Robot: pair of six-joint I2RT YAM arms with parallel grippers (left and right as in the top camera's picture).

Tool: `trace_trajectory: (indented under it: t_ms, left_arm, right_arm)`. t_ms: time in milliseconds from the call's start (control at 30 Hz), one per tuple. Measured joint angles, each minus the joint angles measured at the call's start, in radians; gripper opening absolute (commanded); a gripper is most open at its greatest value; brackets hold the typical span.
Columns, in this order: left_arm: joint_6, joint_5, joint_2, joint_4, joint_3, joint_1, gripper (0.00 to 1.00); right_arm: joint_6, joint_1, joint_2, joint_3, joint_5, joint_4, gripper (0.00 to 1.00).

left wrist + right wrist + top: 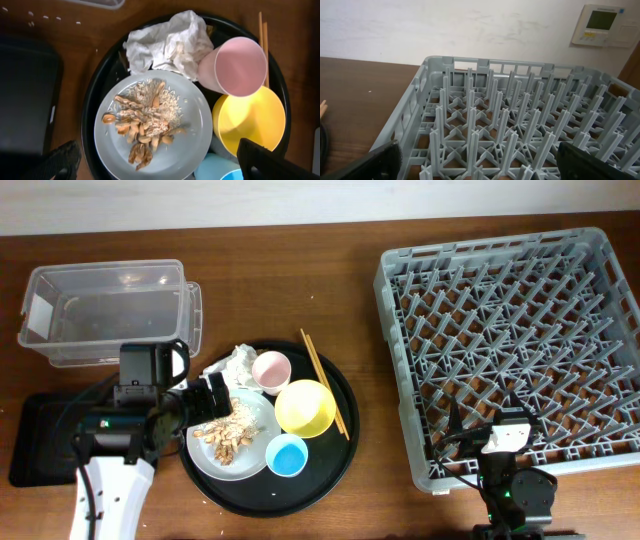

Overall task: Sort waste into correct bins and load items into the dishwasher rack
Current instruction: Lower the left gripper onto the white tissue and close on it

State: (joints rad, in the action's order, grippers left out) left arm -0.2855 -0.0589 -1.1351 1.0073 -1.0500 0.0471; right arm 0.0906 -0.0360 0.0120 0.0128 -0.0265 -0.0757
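On the round black tray (335, 470) a grey-white plate (195, 140) holds beige food scraps (142, 125). Beside it lie a crumpled white napkin (167, 42), a pink cup (235, 65), a yellow bowl (250, 122), a light-blue cup (220, 170) and chopsticks (262, 25). My left gripper (160, 167) is open and empty above the plate's left edge (215, 398). My right gripper (480, 170) is open over the front edge of the grey dishwasher rack (510, 330). I can make out the brown wrapper scrap under the napkin's edge.
A clear plastic tub (110, 310) stands at the back left. A shallow black rectangular tray (35, 435) lies at the front left, partly under my left arm. Bare brown table separates the round tray from the rack.
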Motion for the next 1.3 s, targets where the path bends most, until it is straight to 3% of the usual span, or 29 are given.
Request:
trace_trajectory:
  t_ms: [333, 600, 700, 900, 1300]
  left_arm:
    - [-0.003, 0.014, -0.182, 0.043, -0.127, 0.000, 0.99]
    - [-0.003, 0.015, -0.218, -0.072, -0.127, 0.000, 0.99]
    - [-0.005, 0.015, -0.225, -0.103, -0.127, 0.000, 0.77]
    - [-0.014, -0.018, -0.289, -0.188, -0.127, 0.000, 0.62]
    - [0.003, -0.062, -0.494, -0.332, -0.127, 0.032, 0.62]
  right_arm:
    - [-0.001, 0.000, 0.000, 0.000, 0.000, 0.000, 0.99]
    - [0.001, 0.000, 0.000, 0.000, 0.000, 0.000, 0.99]
    - [0.000, 0.000, 0.000, 0.000, 0.000, 0.000, 0.99]
    - [0.000, 0.000, 0.000, 0.000, 0.000, 0.000, 0.99]
    - [0.000, 0.000, 0.000, 0.000, 0.000, 0.000, 0.99]
